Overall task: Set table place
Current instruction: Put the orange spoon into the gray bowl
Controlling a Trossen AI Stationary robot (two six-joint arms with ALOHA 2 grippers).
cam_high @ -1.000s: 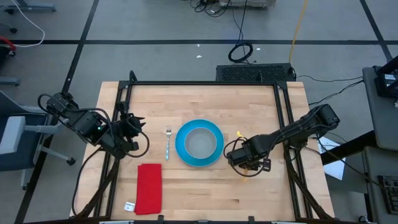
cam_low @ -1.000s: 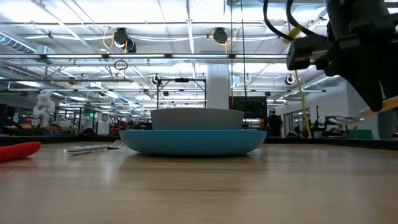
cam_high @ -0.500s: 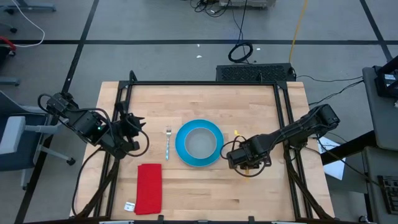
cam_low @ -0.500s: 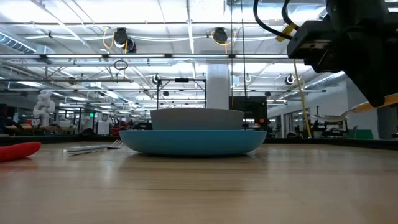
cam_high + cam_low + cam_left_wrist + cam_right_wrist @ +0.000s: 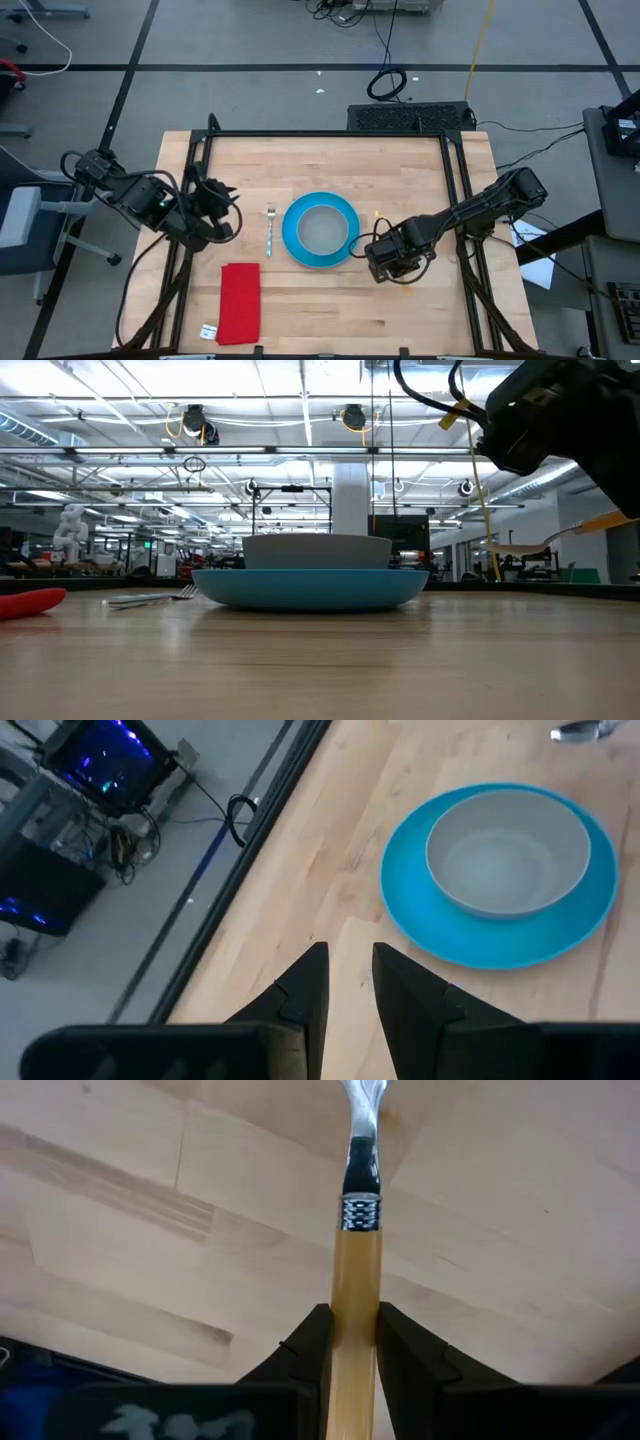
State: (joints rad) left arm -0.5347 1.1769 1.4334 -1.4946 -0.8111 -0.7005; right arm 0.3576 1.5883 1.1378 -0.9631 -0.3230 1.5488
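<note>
The bright-blue plate sits mid-table with the grey bowl standing in it. The silver fork lies flat just left of the plate. My right gripper hovers right of the plate, shut on the orange-handled spoon. My left gripper waits by the table's left rail, its fingers a narrow gap apart, holding nothing. My right gripper pinches the spoon's orange handle between its two fingers. The handle runs along the fingers, and the metal neck and bowl end stick out past the tips. The spoon is lifted clear of the table, nearly level, with its bowl end toward the plate.
A red folded cloth lies near the table's near-left corner, with a small white tag beside it. Black rails edge the light-wood table. Bare wood shows right of the plate and along the far side.
My right gripper has turned but barely moved from its place right of the plate, carrying the spoon. In the low view the spoon now shows more fully, its bowl end reaching toward the plate. It stays held clear of the table.
</note>
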